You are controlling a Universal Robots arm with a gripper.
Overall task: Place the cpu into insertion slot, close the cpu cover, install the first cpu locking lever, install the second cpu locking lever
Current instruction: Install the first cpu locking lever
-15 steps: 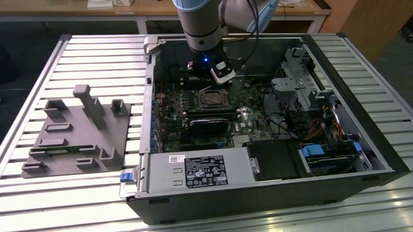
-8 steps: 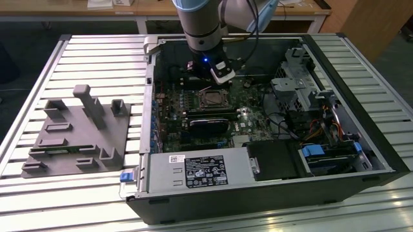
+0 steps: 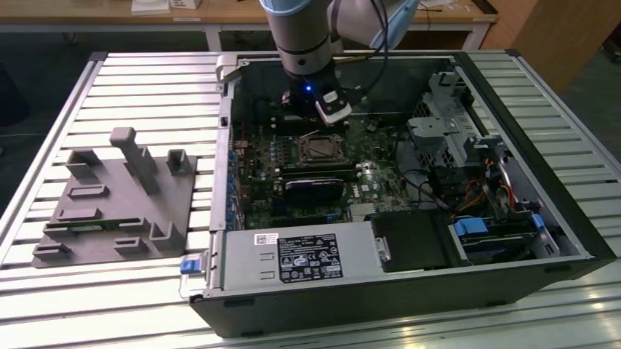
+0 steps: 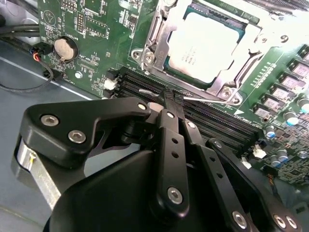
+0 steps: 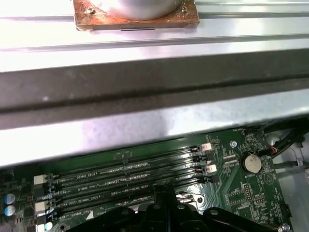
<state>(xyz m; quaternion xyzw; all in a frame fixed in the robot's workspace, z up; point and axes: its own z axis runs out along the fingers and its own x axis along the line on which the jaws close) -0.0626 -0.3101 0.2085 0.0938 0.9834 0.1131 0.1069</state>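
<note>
Robot hand (image 4: pixel 169 99) at work inside a desktop computer case (image 3: pixel 408 309) that lies on its side on a slatted metal counter (image 3: pixel 145 80). We see the cpu (image 4: pixel 205 41) already seated in the insertion slot (image 3: pixel 302 151). Its pale face shows through the square cut-out of the cpu cover (image 4: pixel 155 34), which lies flat over it. In the second wrist view the black fingers are closed, tips together, right at a thin silver lever rod (image 4: pixel 205 99). The rod runs along the socket edge that faces the long black memory slots (image 4: pixel 222 123). We cannot tell whether the tips pinch it. A coin battery (image 4: pixel 63 48) sits on the green board nearby. A grey moulded fixture (image 3: pixel 116 200) rests on the counter, beside the case at the exterior view's left.
</note>
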